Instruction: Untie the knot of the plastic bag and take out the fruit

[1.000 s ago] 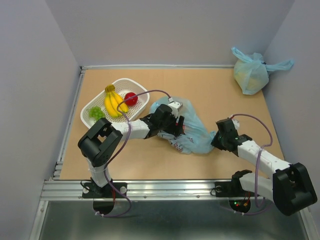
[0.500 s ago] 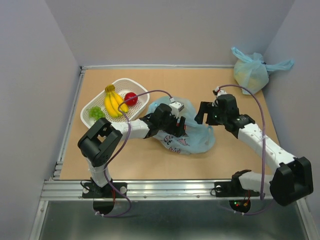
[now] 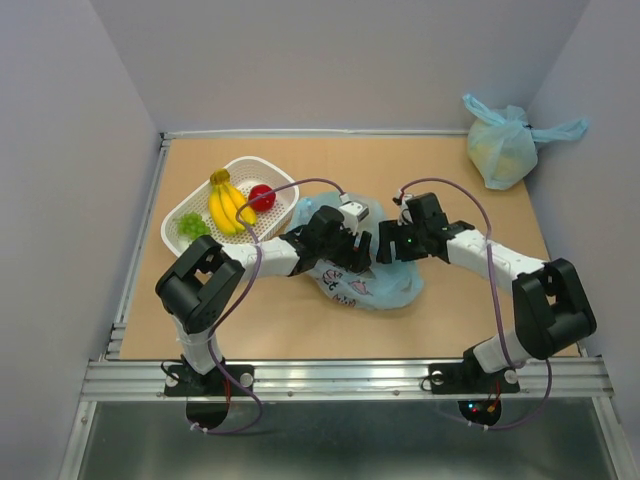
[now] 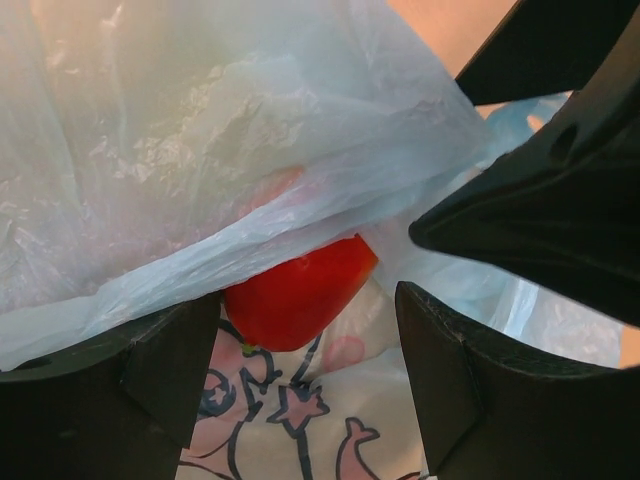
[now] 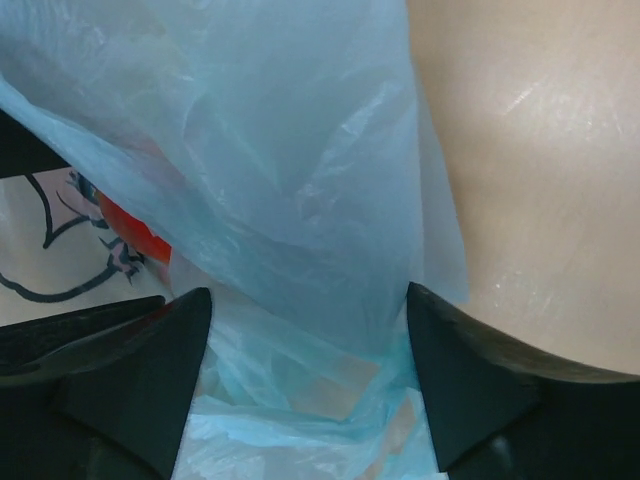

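Left gripper [image 3: 355,255] and right gripper [image 3: 384,245], both spread open, straddle the plastic bag [image 3: 375,285]. Red fruit [image 4: 300,295] slants ahead of the left gripper, and table [image 5: 540,150] shows right of the right gripper.

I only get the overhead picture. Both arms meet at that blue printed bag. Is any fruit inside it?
Observer: Yes. The left wrist view shows a red fruit under a fold of the plastic bag.
Visitor: Is it grabbed?
Observer: No. The left end effector is open, with the fruit lying between its jaws.
Visitor: And the other arm?
Observer: The right end effector is open too, with bag film bunched between its jaws.
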